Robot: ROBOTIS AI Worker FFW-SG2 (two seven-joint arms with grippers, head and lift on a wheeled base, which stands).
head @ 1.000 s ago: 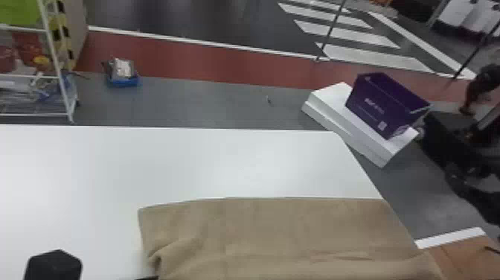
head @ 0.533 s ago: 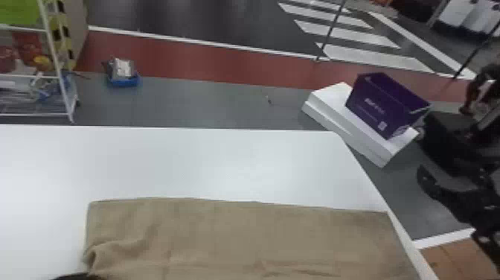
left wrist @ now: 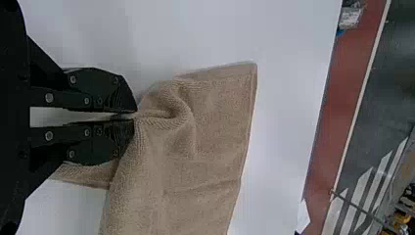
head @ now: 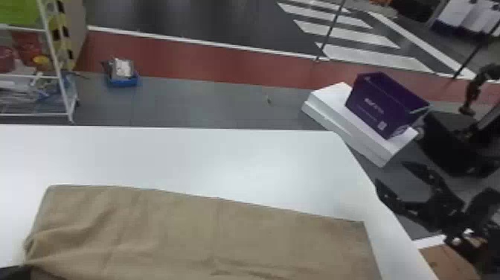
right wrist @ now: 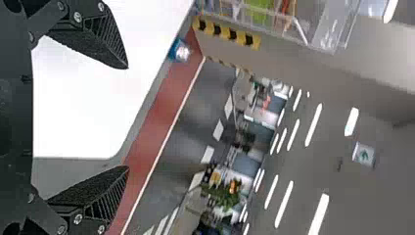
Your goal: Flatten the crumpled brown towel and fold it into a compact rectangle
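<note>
Leftward has slid the towel (head: pixel 223 234), its left side clamped by the left end effector (left wrist: pixel 136 115); right end effector (right wrist: pixel 128 117) spread; likely soft, light, best gripped at corners.

A good chunk of the white table's (head: pixel 242 160) near part is covered by the brown towel (head: pixel 186 231), which is kinda rumpled toward its left end.

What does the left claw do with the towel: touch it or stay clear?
Touching: the left wrist view shows the left claw closed on a pinched fold of the towel, at its fingertips.
</note>
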